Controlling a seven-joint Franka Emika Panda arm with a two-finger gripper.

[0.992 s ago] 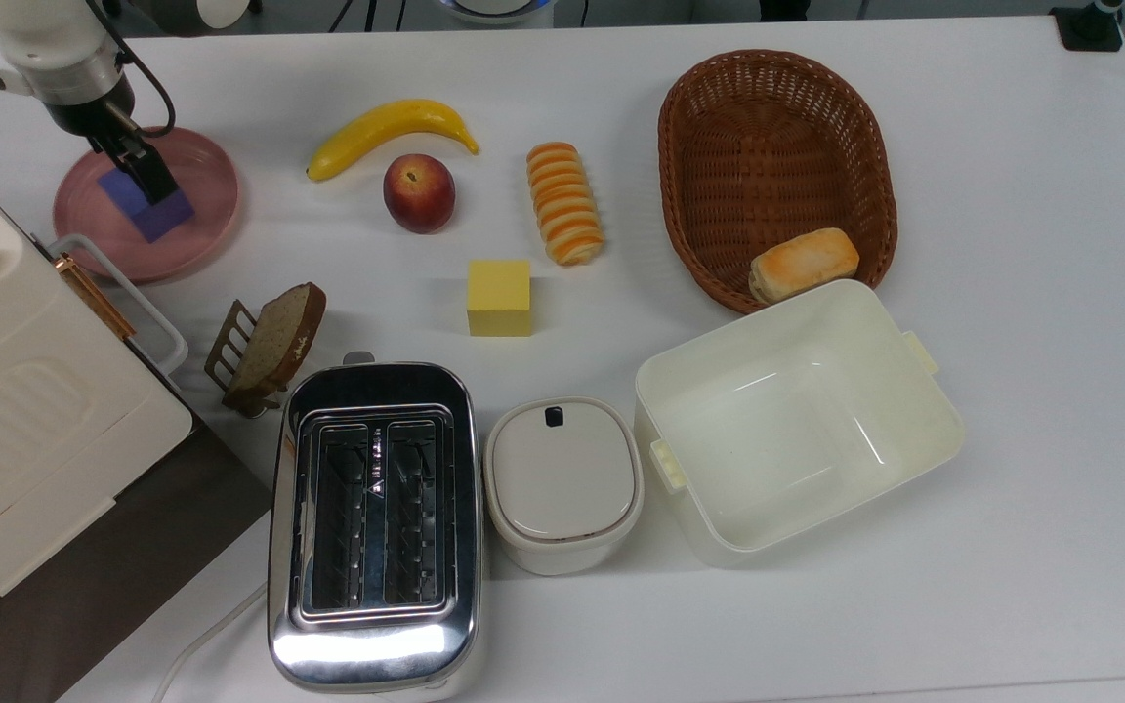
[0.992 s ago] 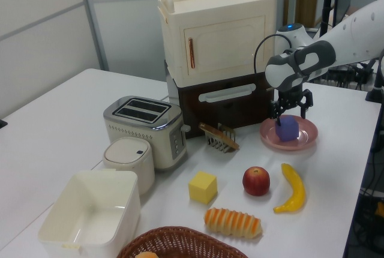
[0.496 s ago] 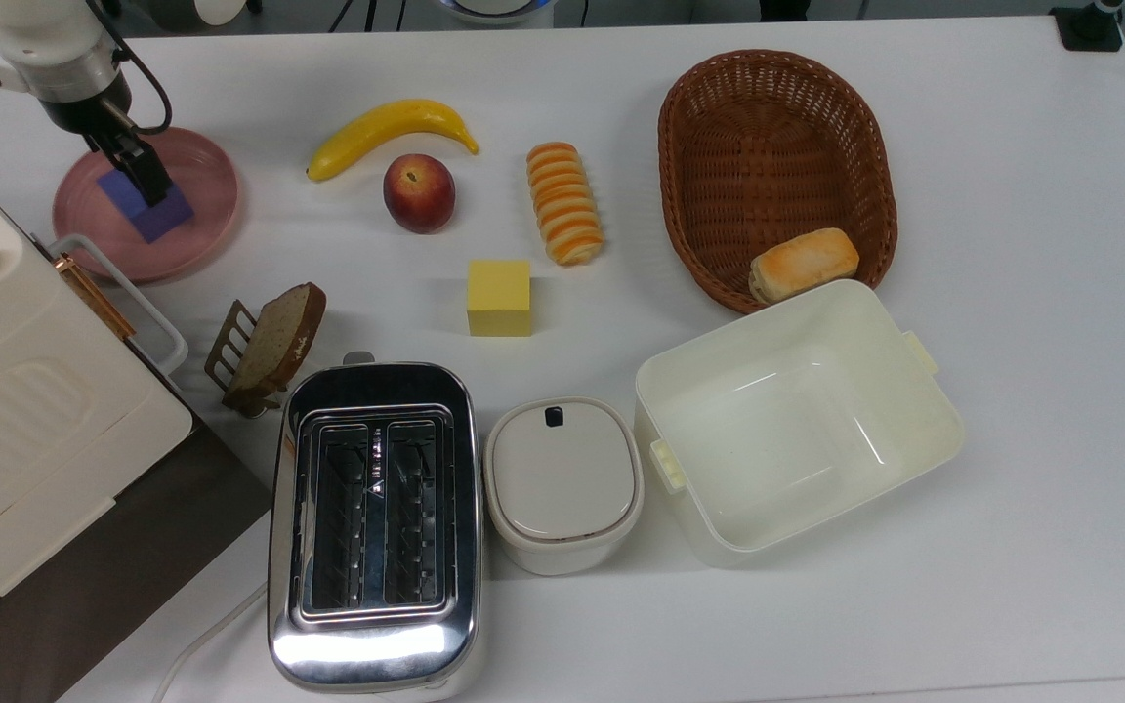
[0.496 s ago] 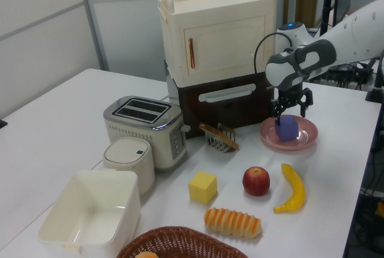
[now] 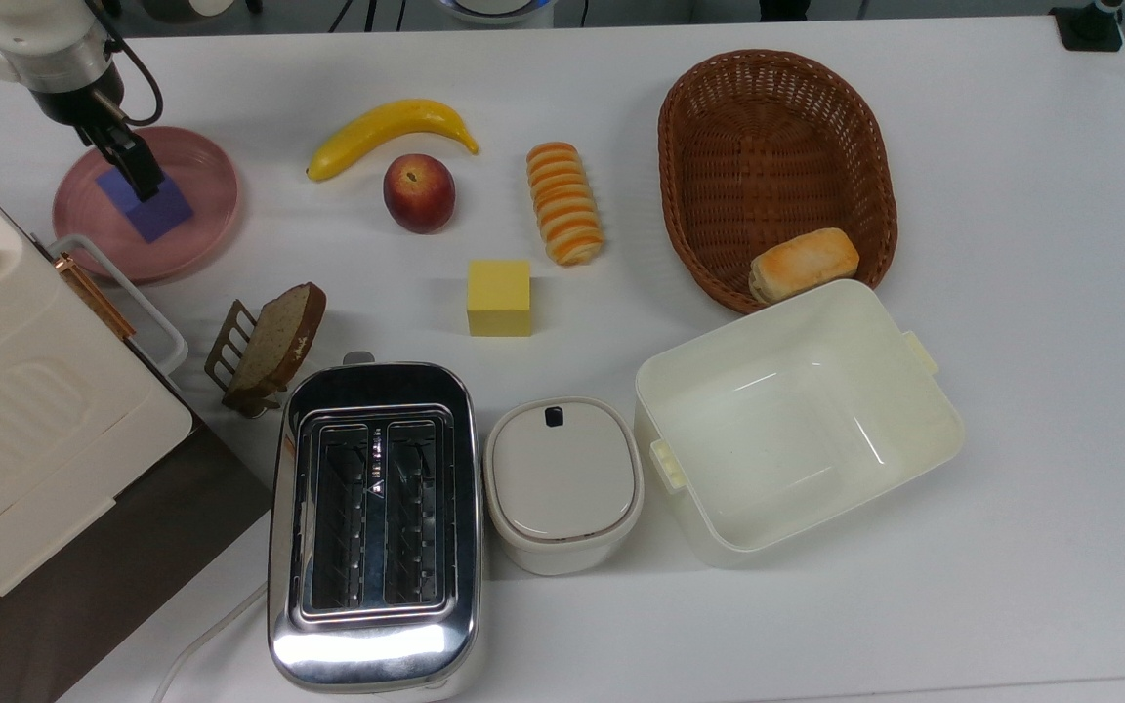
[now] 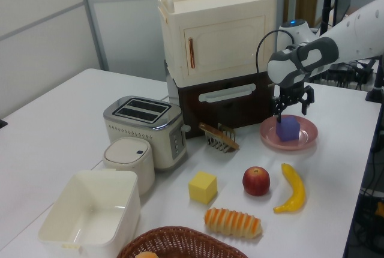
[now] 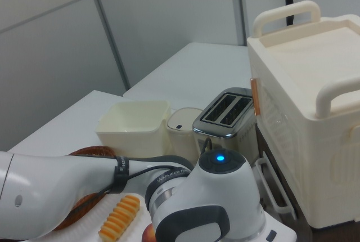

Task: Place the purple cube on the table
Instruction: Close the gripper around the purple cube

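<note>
Since a second ago the gripper [image 5: 140,178] has hardly moved, just a touch toward the top view's upper left, while the cube [image 5: 154,208] sits on the plate [image 5: 199,176] much as it did. In the left view the gripper [image 6: 292,103] hangs just above the cube [image 6: 288,129], its fingers spread to either side and reaching only about the cube's top edge, so nothing is pinched. The cube rests flat on the pink plate, clear of the rim.

The wide jaws fit a grasp not yet made: the arm seems to be lining up over the cube, and a descent would be needed before closing. The cube lies turned diagonally in the top view, so the fingers need to meet two opposite flat faces rather than corners, or it may twist out.

The table [image 5: 1012,195] offers bare white surface just beside the plate, toward the banana [image 5: 389,130] and peach [image 5: 419,192]. That nearby patch looks the easiest drop spot. The cabinet [image 6: 216,33] stands close behind the plate in the left view, so a straight lift keeps the arm off it.
</note>
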